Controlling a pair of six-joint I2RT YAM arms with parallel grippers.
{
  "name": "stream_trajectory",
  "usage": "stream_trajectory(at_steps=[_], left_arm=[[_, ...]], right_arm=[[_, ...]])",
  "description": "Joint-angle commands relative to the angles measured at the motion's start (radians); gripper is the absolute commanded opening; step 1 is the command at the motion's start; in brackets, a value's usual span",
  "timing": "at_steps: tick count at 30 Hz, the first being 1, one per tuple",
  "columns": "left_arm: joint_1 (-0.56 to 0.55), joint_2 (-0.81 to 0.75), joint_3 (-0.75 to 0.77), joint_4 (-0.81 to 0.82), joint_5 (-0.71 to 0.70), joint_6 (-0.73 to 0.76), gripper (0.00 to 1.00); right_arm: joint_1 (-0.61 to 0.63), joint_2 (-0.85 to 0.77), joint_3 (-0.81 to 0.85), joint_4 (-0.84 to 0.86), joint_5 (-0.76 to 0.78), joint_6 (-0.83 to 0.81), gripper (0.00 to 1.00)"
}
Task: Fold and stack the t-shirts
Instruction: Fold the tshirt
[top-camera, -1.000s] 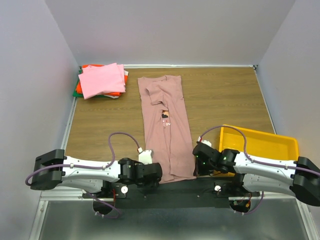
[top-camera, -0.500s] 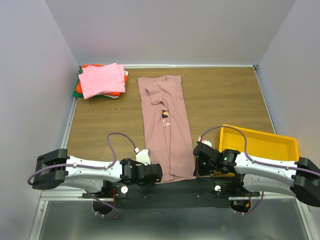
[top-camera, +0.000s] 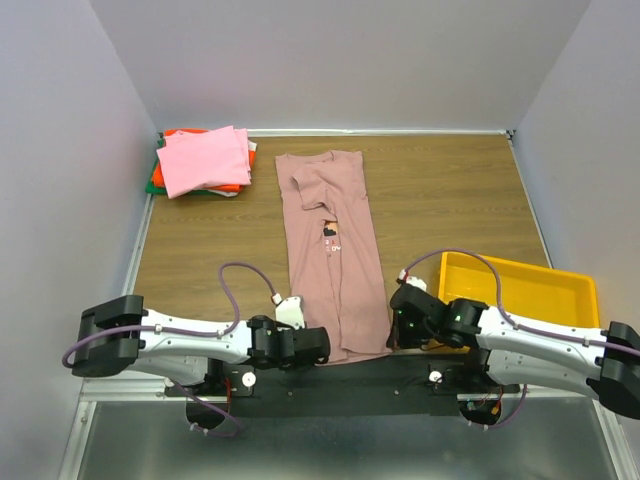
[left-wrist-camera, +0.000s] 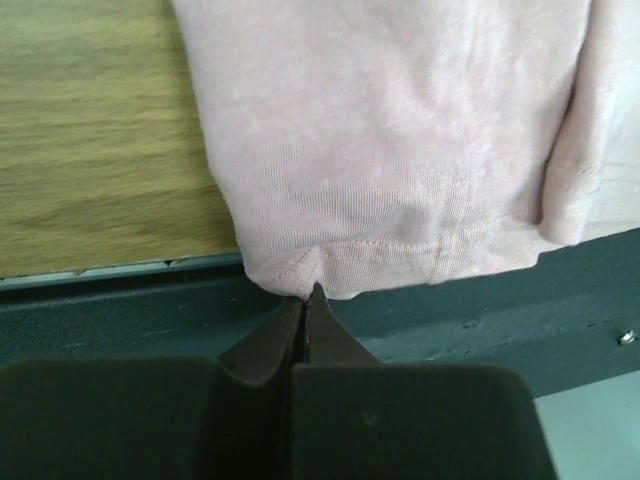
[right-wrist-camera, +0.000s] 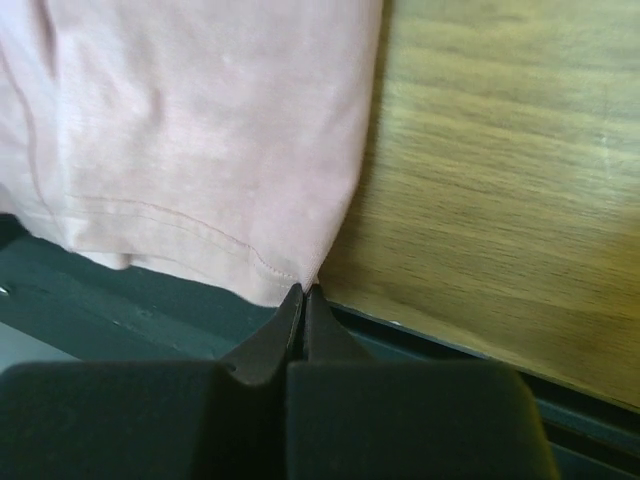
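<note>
Top external, mauve tee (top-camera: 345, 280) hem pinched, L tool (top-camera: 322, 346), R tool (top-camera: 393, 336)

mauve t-shirt (top-camera: 331, 262) flat on table (top-camera: 450, 200)

The mauve tee (top-camera: 330, 250) is soft, matt cloth; the wrist views show a fine ribbed knit with a stitched hem. The stacked tees (top-camera: 203, 162) are matt cloth too, pink over orange and green. The bench (top-camera: 450, 190) has a wood-grain top, smooth with a faint sheen. Its near rail (left-wrist-camera: 450, 300) is dark, matt and smooth. The tray (top-camera: 530, 292) is yellow plastic, smooth and slightly glossy. The left fingers (left-wrist-camera: 262, 345) and right fingers (right-wrist-camera: 262, 345) are black and matt, plastic by the look. The arm shells (top-camera: 190, 340) are white glossy plastic. The cables (top-camera: 228, 285) have a smooth mauve sheath. The sheet (top-camera: 330, 450) below the arm bases is dull grey metal.
</note>
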Motion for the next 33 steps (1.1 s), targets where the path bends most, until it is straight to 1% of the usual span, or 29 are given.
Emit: stream_trajectory(at_steps=[1, 6, 10, 12, 13, 15, 16, 17, 20, 22, 24, 29, 30, 33], left_arm=[[-0.001, 0.014, 0.057, -0.025, -0.139, -0.017, 0.0], [0.044, -0.031, 0.063, 0.029, -0.207, -0.005, 0.0], [0.094, -0.047, 0.063, 0.095, -0.241, 0.047, 0.0], [0.127, -0.05, 0.06, 0.147, -0.253, 0.104, 0.0], [0.167, -0.048, 0.061, 0.182, -0.256, 0.125, 0.0], [0.199, -0.053, 0.06, 0.211, -0.267, 0.185, 0.0], [0.216, -0.055, 0.058, 0.24, -0.271, 0.204, 0.0], [0.244, -0.059, 0.058, 0.254, -0.28, 0.246, 0.0], [0.285, -0.064, 0.063, 0.294, -0.293, 0.297, 0.0], [0.327, -0.064, 0.063, 0.334, -0.296, 0.348, 0.0], [0.367, -0.064, 0.052, 0.362, -0.297, 0.374, 0.0], [0.43, -0.07, 0.023, 0.449, -0.293, 0.426, 0.0], [0.459, -0.071, 0.014, 0.464, -0.29, 0.438, 0.0], [0.5, -0.059, -0.002, 0.552, -0.268, 0.507, 0.0]], right_arm=[[0.004, -0.023, 0.073, -0.021, 0.099, 0.007, 0.0], [0.005, 0.018, 0.136, -0.021, 0.174, -0.007, 0.0], [0.005, 0.053, 0.193, -0.021, 0.285, -0.03, 0.0], [0.005, 0.083, 0.224, -0.02, 0.331, -0.045, 0.0], [0.004, 0.093, 0.237, -0.018, 0.378, -0.057, 0.0], [0.005, 0.13, 0.274, -0.01, 0.427, -0.074, 0.0], [0.004, 0.144, 0.285, 0.002, 0.473, -0.092, 0.0], [0.002, 0.174, 0.296, 0.008, 0.493, -0.103, 0.0], [0.001, 0.23, 0.34, 0.052, 0.567, -0.147, 0.0], [-0.01, 0.296, 0.375, 0.083, 0.608, -0.172, 0.0], [-0.036, 0.364, 0.398, 0.097, 0.627, -0.203, 0.0], [-0.099, 0.469, 0.477, 0.174, 0.636, -0.287, 0.0], [-0.125, 0.481, 0.486, 0.186, 0.632, -0.299, 0.0], [-0.174, 0.54, 0.523, 0.23, 0.626, -0.341, 0.01]])
